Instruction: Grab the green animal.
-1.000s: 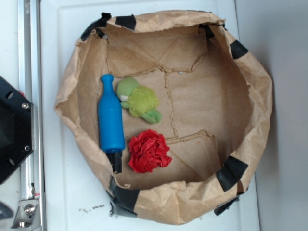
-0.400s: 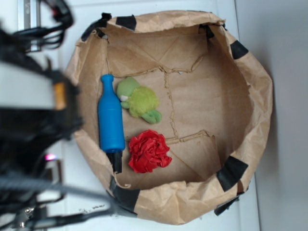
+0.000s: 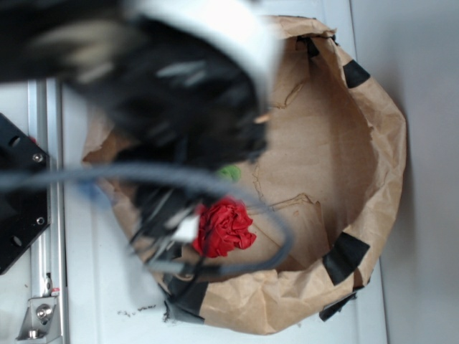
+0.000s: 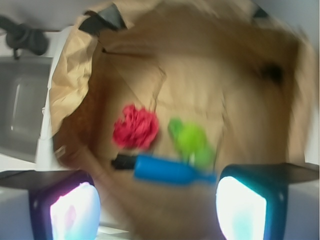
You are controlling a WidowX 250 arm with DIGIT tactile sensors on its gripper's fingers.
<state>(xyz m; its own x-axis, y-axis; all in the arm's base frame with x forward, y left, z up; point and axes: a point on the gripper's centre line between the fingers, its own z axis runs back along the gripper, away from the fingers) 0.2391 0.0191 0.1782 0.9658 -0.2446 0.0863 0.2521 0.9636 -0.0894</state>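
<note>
The green animal [image 4: 191, 141] lies on the floor of the brown paper bag [image 4: 230, 85], between the red cloth ball [image 4: 135, 126] and the blue bottle [image 4: 172, 170]. In the exterior view only a sliver of the green animal [image 3: 230, 173] shows under the blurred black arm [image 3: 179, 107]. My gripper [image 4: 157, 212] is open, high above the bag's near rim, with nothing between its two glowing pads [image 4: 240, 207]. The toy sits well ahead of the fingers, apart from them.
The paper bag [image 3: 373, 129] has crumpled raised walls with black tape patches. The red cloth ball [image 3: 224, 228] lies beside the arm's cables. A metal rail [image 3: 46, 236] and black mount run along the left edge.
The arm has swung in from the left and now covers the bag's left half, hiding the bottle and most of the green animal in the exterior view.
</note>
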